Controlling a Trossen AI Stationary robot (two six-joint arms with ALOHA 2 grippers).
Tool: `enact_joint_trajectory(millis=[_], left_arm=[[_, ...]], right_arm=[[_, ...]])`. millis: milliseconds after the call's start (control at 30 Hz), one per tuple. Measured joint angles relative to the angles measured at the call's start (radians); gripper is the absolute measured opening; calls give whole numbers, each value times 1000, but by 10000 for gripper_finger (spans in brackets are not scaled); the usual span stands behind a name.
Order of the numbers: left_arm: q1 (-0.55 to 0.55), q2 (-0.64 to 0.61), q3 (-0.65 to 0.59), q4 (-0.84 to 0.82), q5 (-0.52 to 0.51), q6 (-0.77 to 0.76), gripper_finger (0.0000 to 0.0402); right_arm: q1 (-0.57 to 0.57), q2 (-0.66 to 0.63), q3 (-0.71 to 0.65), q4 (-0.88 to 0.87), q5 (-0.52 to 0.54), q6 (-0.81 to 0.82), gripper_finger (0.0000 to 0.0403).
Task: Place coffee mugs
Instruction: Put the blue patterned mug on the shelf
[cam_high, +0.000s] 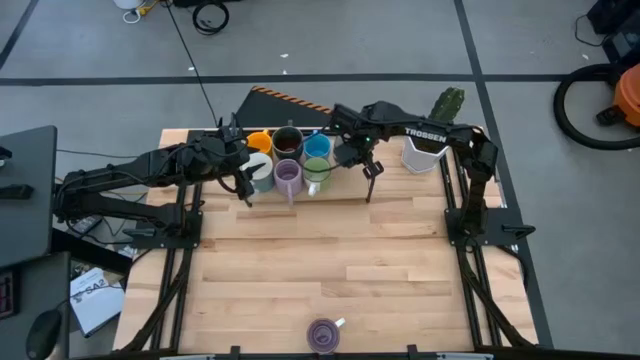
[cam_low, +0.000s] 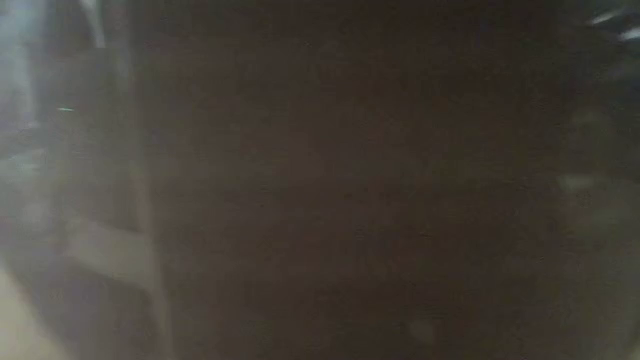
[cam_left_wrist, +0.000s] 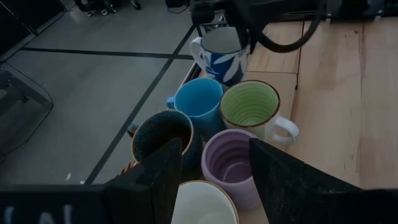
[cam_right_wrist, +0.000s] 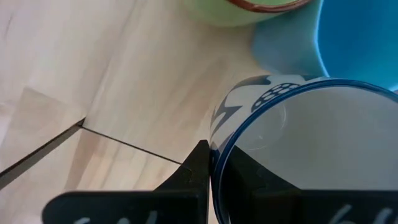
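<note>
The coffee mugs (cam_high: 288, 160) stood clustered at the table's (cam_high: 340, 250) far edge: orange, dark brown, blue, white, purple and green, rims up; another purple mug (cam_high: 323, 335) sat alone at the near edge. The right gripper (cam_right_wrist: 208, 180) was clenched on the rim of a white, blue-patterned mug (cam_right_wrist: 311, 143) beside the cluster. The left gripper (cam_left_wrist: 214, 171) hung part open over the white mug (cam_left_wrist: 202, 204), holding nothing. "TROSSEN" showed on the right arm (cam_high: 425, 133).
</note>
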Motion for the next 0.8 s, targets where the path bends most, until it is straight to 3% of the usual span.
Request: enact_joint_trajectory(millis=[467,800], left_arm=[[0,0,0,-2,0,-1,192],[0,0,0,-5,0,-1,192]], right_arm=[[-47,0,-5,30,-92,48,28],[2,0,-9,-42,-43,184,34]])
